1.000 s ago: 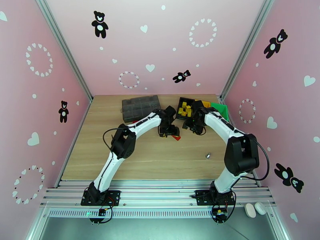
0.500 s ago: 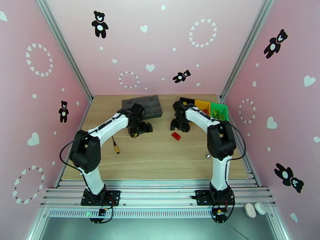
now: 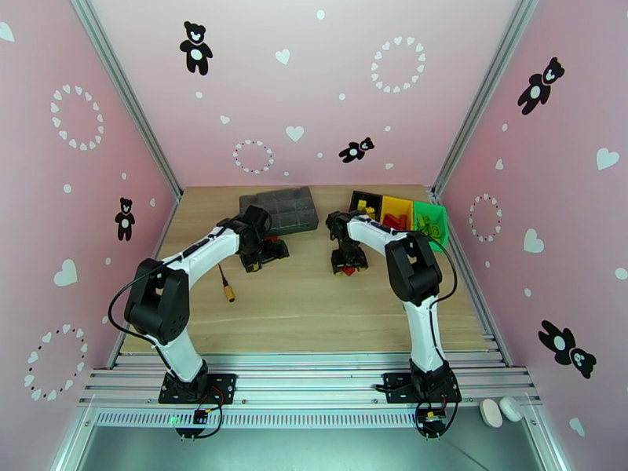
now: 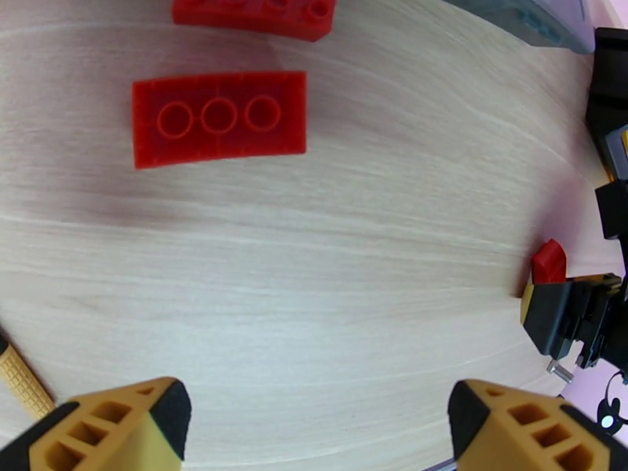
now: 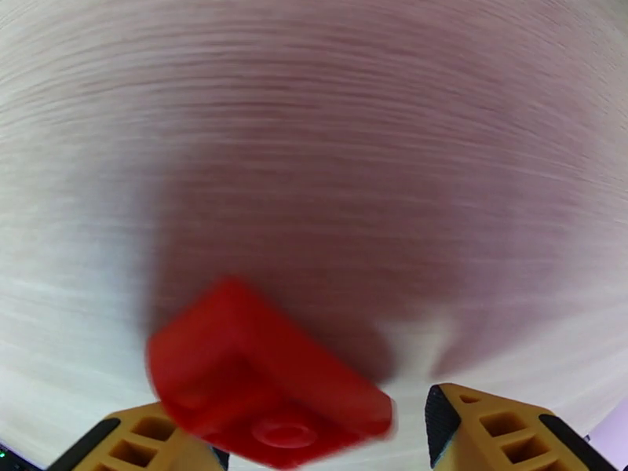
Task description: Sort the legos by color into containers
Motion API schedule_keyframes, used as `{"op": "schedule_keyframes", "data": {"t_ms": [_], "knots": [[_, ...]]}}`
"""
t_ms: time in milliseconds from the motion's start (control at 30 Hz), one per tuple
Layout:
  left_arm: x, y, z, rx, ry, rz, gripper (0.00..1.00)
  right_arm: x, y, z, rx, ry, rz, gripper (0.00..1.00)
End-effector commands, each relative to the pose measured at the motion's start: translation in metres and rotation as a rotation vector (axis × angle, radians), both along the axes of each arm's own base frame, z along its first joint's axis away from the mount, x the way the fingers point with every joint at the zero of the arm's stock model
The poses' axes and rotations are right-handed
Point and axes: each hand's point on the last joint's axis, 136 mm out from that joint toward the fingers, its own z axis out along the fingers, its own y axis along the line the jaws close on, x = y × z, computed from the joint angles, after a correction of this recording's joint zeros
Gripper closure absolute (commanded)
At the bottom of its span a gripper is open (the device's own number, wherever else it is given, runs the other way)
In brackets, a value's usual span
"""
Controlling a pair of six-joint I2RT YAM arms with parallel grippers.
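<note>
Containers: three open bins joined in a row at the far right of the table (image 3: 314,308), well apart from both grippers.
Black bin (image 3: 357,195): leftmost of the row; yellow legos (image 3: 363,206) lie inside it.
Yellow bin (image 3: 400,201): middle of the row; red legos (image 3: 395,221) lie inside it.
Green bin (image 3: 441,217): rightmost, next to the pink side wall; green legos (image 3: 426,226) lie inside it.
Loose legos: a red brick (image 4: 218,118) lies underside up on the wood, a second red brick (image 4: 255,5) just beyond it, and a third red brick (image 5: 259,370) lies under the right arm.
Left gripper (image 4: 314,424): jaws spread wide, nothing between them, hanging over bare wood near the two red bricks.
Right gripper (image 3: 348,264): low over the table, jaws apart around the third red brick; the view is blurred, but a gap shows between the brick and one finger (image 5: 510,433).
Organizer box (image 3: 279,207): dark grey, flat, at the far edge, left of the bins.
Screwdriver (image 3: 226,286): lies on the wood near the left arm.
</note>
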Motion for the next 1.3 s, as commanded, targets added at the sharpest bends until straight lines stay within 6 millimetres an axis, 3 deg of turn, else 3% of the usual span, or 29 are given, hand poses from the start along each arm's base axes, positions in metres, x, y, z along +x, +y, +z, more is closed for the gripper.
{"op": "schedule_keyframes", "data": {"t_ms": [0, 133, 300, 467, 633, 733, 1033, 1167, 1267], "knots": [[0.012, -0.007, 0.004, -0.039, -0.009, 0.013, 0.08, 0.012, -0.006, -0.008, -0.013, 0.005, -0.033, 0.33], [0.015, -0.009, 0.002, -0.047, 0.001, 0.015, 0.08, 0.021, -0.005, -0.009, 0.032, 0.007, -0.058, 0.39], [0.02, -0.012, 0.001, -0.051, 0.004, 0.02, 0.08, 0.028, -0.007, -0.001, 0.068, -0.017, -0.073, 0.58], [0.029, -0.019, 0.0, -0.072, 0.012, 0.029, 0.08, 0.038, -0.019, 0.027, 0.104, -0.112, -0.122, 0.68], [0.041, -0.033, 0.003, -0.136, 0.015, 0.046, 0.08, 0.057, -0.052, 0.062, 0.066, -0.235, -0.192, 0.69], [0.049, -0.055, 0.006, -0.187, 0.018, 0.026, 0.07, 0.07, -0.073, 0.078, 0.057, -0.299, -0.228, 0.68], [0.071, -0.152, 0.019, -0.282, 0.01, -0.109, 0.03, 0.116, -0.147, 0.101, -0.104, -0.429, -0.308, 0.68], [0.087, -0.175, 0.031, -0.301, -0.012, -0.127, 0.02, 0.139, -0.17, 0.103, -0.144, -0.456, -0.342, 0.68], [0.095, -0.179, 0.034, -0.307, -0.018, -0.112, 0.02, 0.157, -0.182, 0.101, -0.153, -0.464, -0.358, 0.67]]}}
